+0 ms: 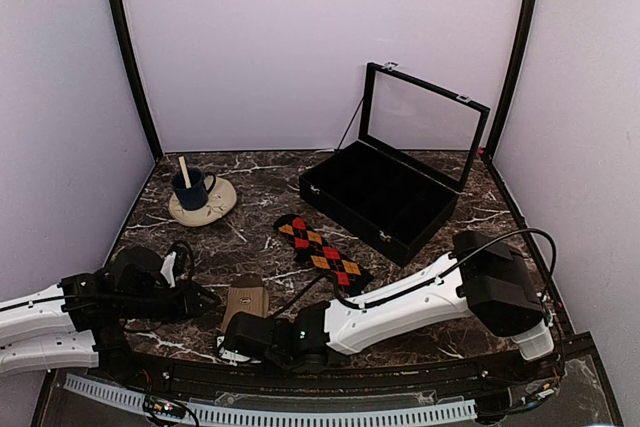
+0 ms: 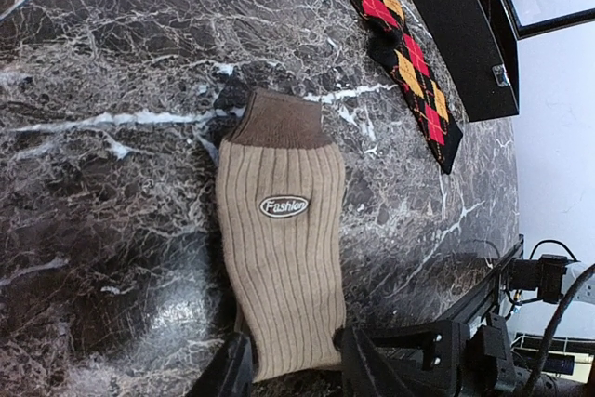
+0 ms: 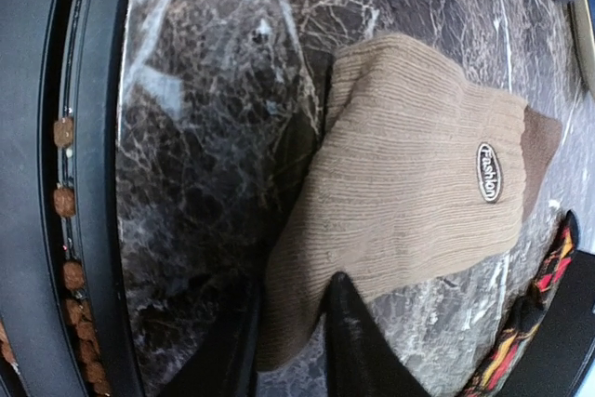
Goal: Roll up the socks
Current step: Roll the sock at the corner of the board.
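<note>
A tan ribbed sock (image 1: 245,302) (image 2: 284,258) (image 3: 409,183) with a "Fashion" patch lies flat near the table's front edge, its brown cuff pointing away. My left gripper (image 1: 208,299) (image 2: 290,369) hovers part open over its toe end. Next to it, my right gripper (image 1: 232,339) (image 3: 290,346) pinches a corner of the same end, with fabric filling the gap between its fingers. The black sock with red and orange diamonds (image 1: 320,250) (image 2: 409,62) (image 3: 530,323) lies flat just beyond, untouched.
A black case (image 1: 385,197) with its glass lid (image 1: 425,122) raised stands at the back right. At the back left, a blue mug (image 1: 190,190) holding a wooden stick sits on a cream saucer (image 1: 205,209). The table's front rail (image 3: 93,183) runs close behind the grippers.
</note>
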You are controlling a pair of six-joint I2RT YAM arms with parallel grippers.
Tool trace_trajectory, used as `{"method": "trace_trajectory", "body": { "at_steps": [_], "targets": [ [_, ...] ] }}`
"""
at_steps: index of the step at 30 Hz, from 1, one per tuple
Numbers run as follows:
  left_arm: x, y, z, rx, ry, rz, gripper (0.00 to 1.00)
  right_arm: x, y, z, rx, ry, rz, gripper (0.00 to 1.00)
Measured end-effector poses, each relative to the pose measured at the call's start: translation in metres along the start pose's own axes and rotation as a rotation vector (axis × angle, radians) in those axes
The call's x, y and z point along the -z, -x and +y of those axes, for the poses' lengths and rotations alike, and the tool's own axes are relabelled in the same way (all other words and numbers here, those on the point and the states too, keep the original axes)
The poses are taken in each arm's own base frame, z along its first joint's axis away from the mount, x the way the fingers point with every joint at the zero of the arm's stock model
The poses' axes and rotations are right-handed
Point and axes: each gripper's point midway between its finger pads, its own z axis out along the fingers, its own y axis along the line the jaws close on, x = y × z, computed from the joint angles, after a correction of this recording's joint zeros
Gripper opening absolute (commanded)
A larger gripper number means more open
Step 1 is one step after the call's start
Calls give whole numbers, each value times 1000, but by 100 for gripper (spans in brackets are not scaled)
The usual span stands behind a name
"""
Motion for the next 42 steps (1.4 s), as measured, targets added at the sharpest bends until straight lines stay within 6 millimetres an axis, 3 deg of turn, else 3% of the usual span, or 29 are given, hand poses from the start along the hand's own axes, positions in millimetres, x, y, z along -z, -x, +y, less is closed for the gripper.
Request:
{"method": "trace_trajectory", "body": {
  "at_steps": [6, 24, 31, 42],
  "targets": [
    [-2, -2, 4, 4, 8, 4, 36, -1, -5, 3, -16, 43, 19, 0],
    [-2, -2, 3, -30, 4, 5, 38, 3, -11, -3, -380, 440, 37, 0],
    [-5, -4, -1, -57, -9, 19, 39, 6, -16, -17, -545, 612, 25, 0],
    [-5, -7, -5, -116, -33, 36, 40, -3, -8, -25, -692, 853, 7, 0]
  ]
}}
